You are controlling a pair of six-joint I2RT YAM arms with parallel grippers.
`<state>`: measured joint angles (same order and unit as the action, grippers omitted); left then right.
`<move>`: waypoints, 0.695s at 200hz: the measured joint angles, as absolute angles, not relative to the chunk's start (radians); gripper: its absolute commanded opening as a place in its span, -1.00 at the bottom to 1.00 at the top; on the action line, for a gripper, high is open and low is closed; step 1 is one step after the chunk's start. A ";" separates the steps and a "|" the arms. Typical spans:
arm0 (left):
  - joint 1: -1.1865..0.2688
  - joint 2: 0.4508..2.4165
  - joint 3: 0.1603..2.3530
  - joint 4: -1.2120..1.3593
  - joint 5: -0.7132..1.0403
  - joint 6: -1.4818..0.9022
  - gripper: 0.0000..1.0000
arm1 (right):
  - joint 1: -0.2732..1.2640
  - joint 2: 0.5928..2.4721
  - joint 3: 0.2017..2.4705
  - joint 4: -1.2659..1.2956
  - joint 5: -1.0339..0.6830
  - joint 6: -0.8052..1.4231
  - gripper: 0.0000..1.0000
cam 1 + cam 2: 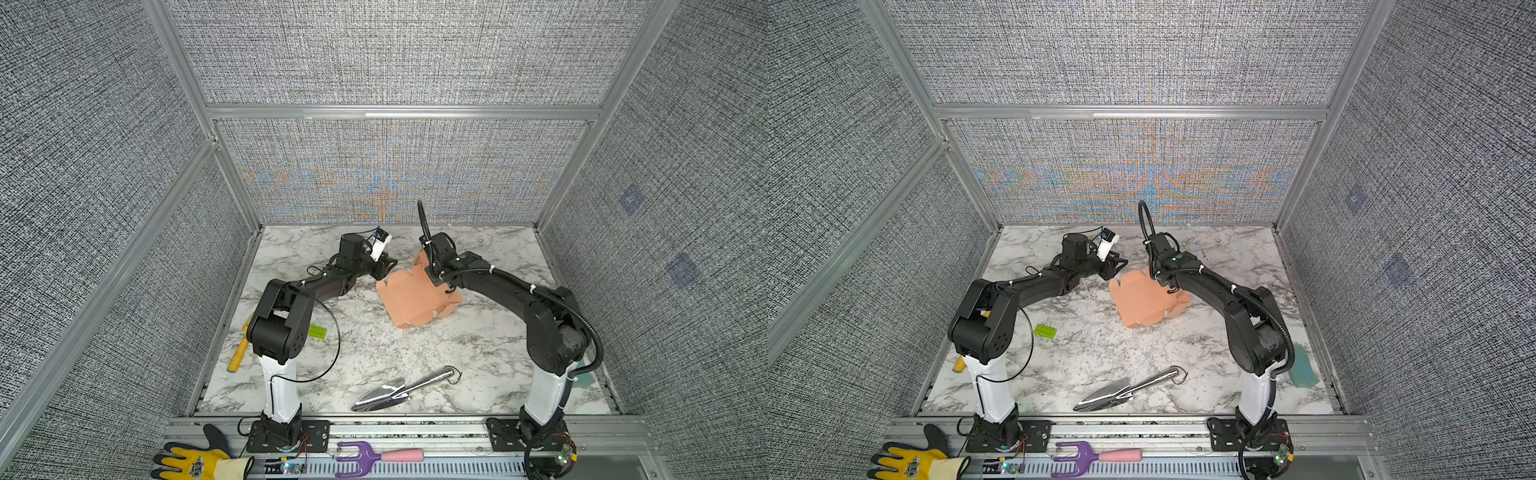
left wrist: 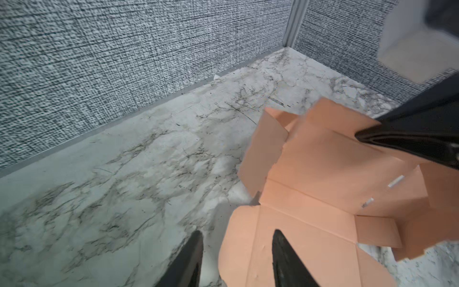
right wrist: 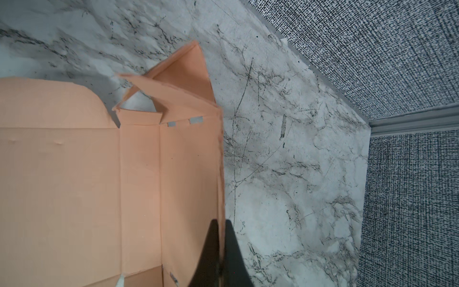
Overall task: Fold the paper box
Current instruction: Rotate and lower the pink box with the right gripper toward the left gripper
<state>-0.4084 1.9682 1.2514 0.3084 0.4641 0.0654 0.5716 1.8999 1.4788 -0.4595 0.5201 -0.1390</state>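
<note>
step: raising paper box (image 1: 411, 297) wall | right fingers (image 3: 232, 248) pinch wall | left fingers (image 2: 285, 261) open, empty | next: probably left tucks flap

We find the paper box (image 1: 411, 297) on the table (image 1: 478, 345), behind its middle. The left gripper (image 1: 390, 266) sits just left of the box, the right gripper (image 3: 221, 223) on its raised right edge. The trowel (image 1: 399, 388) lies well before the box, the brick (image 1: 318, 331) to its left and farther from us.
</note>
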 measured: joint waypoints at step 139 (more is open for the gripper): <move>-0.344 2.161 1.553 -0.038 0.419 0.012 -0.10 | 0.643 2.040 1.489 -0.410 0.656 -0.274 -1.00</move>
